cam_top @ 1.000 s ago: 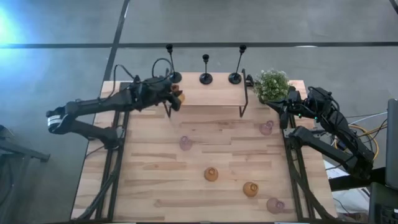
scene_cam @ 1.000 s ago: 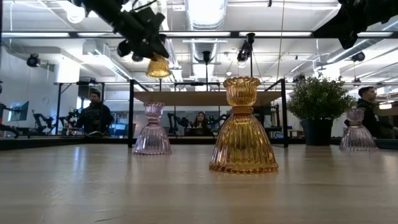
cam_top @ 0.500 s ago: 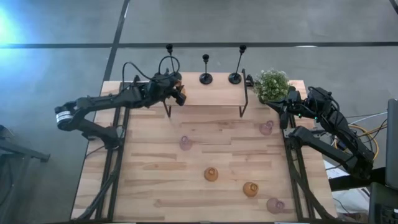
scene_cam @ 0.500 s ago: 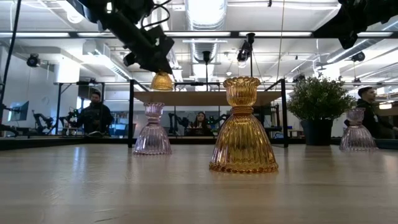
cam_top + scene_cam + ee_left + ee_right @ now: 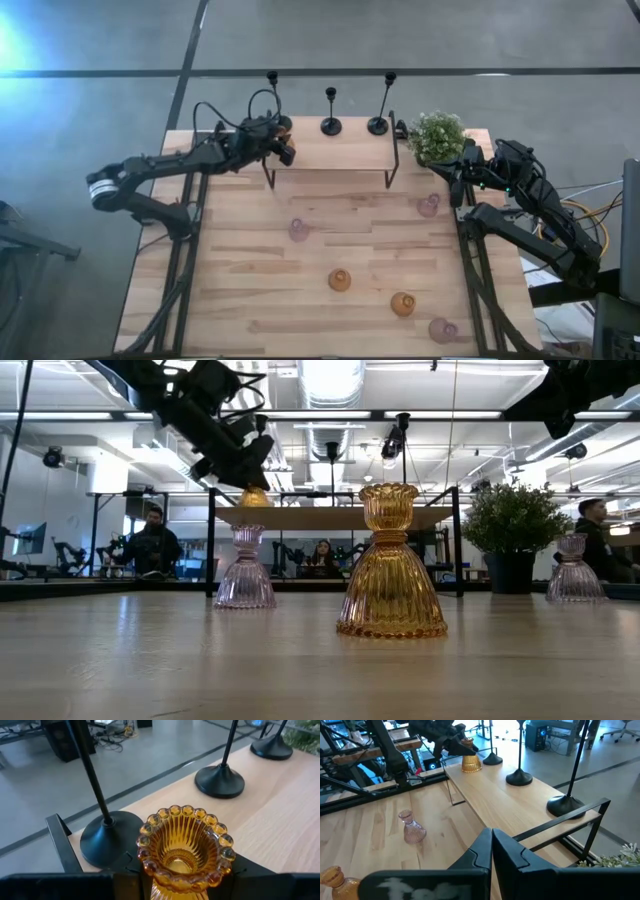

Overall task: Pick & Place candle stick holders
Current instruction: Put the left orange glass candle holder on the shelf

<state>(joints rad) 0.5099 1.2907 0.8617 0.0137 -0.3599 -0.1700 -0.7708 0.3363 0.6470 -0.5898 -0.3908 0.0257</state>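
My left gripper (image 5: pixel 284 152) is over the left end of the wooden shelf (image 5: pixel 345 152), shut on an amber glass candle stick holder (image 5: pixel 184 845). The holder's base (image 5: pixel 471 769) is at the shelf top, beside a black stemmed holder (image 5: pixel 107 837). Two more black holders (image 5: pixel 330 125) (image 5: pixel 377 124) stand on the shelf by their round bases. Pink glass holders (image 5: pixel 298 230) (image 5: pixel 428 206) (image 5: pixel 443 329) and amber ones (image 5: pixel 340 280) (image 5: pixel 403 303) stand on the table. My right gripper (image 5: pixel 491 845) waits shut at the table's right edge. My left gripper pinches the amber holder's neck (image 5: pixel 172 887), just below its beaded rim, between its two fingers (image 5: pixel 127 870). The fingers come from the table's left, slanting a little downward. The holder stands upright. Whether its base rests on the shelf top or hangs just above it, I cannot tell.
A bushy green plant (image 5: pixel 437 135) stands right of the shelf. The shelf's black legs (image 5: pixel 270 178) stand on the table. The shelf top between the black bases and its near edge is bare wood. People sit in the room beyond the table.
My left gripper has come down toward the shelf top with the amber holder, which stays upright. The holder has sunk from well above the shelf to the level of its top, beside the leftmost black holder.
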